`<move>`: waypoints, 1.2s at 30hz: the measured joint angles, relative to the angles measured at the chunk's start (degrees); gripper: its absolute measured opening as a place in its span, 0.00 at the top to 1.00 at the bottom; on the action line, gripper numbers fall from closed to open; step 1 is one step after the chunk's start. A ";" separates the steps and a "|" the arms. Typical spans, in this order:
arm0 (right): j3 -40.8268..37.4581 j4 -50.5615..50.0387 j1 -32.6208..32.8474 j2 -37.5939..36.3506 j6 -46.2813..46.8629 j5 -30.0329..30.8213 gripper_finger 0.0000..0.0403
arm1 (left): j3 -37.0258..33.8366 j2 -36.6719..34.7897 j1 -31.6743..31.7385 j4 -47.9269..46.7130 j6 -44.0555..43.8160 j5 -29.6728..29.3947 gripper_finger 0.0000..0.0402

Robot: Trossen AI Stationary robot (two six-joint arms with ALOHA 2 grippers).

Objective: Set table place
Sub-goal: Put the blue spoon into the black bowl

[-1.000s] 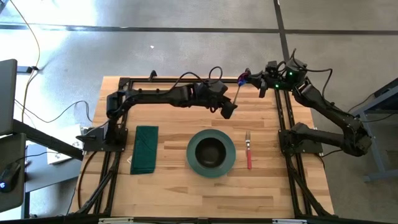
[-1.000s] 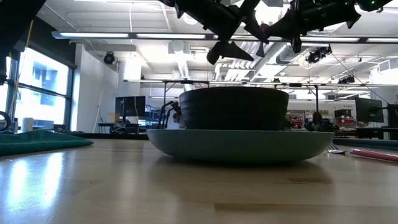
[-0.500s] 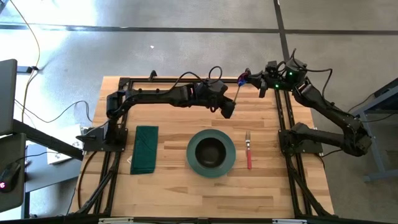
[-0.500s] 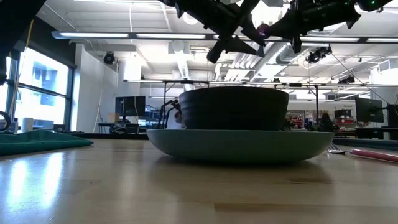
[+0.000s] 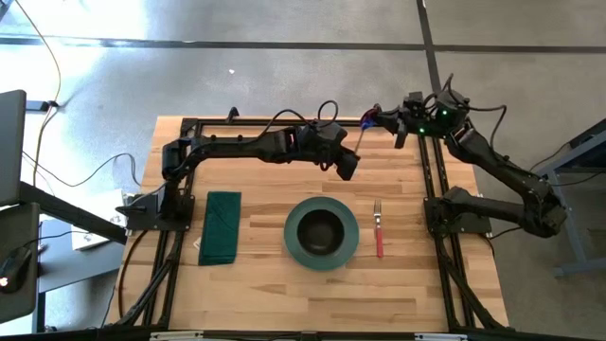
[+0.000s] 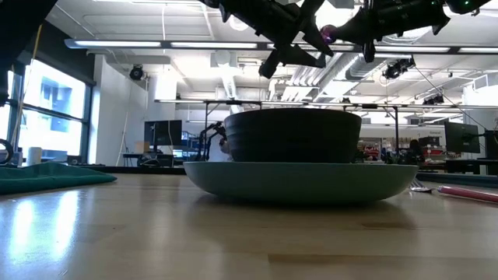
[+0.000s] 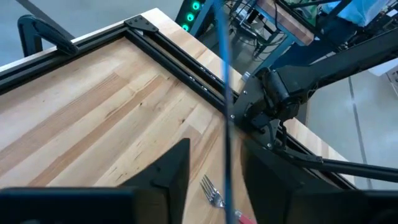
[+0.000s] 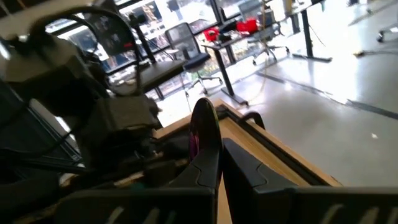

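Observation:
A thin blue-purple utensil hangs in the air over the table's far side. My right gripper is shut on its purple end. My left gripper is open at the other end, and the blue shaft runs between its two fingers with a gap on each side. On the wooden table a dark bowl sits in a green plate. A red-handled fork lies to the plate's right, and a folded green napkin lies to its left. My right gripper pinches the utensil's purple end between its two fingers, which come roughly level from the table's far right. The utensil is lifted clear of the table and slants away from the fingers toward my left gripper.
Black rail frames run along both sides and the far edge of the table. The plate and bowl fill the middle of the low view. Bare wood lies between the plate and the far rail and along the near edge.
My left gripper has risen a little, its fingers coming up around the utensil's shaft. The utensil's purple end now shows in the low view. My right gripper has kept its hold.

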 joint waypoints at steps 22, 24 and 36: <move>0.05 -1.45 1.80 -0.01 0.24 0.51 1.00 | -0.02 -0.02 -0.02 -1.10 0.85 2.54 1.00; 0.07 -1.94 1.82 0.00 0.09 0.86 1.00 | -0.02 -0.02 -0.02 -1.68 0.85 2.51 1.00; 0.07 -3.75 1.84 0.00 -0.34 2.42 1.00 | 0.00 -0.07 -0.33 -3.48 1.11 1.44 1.00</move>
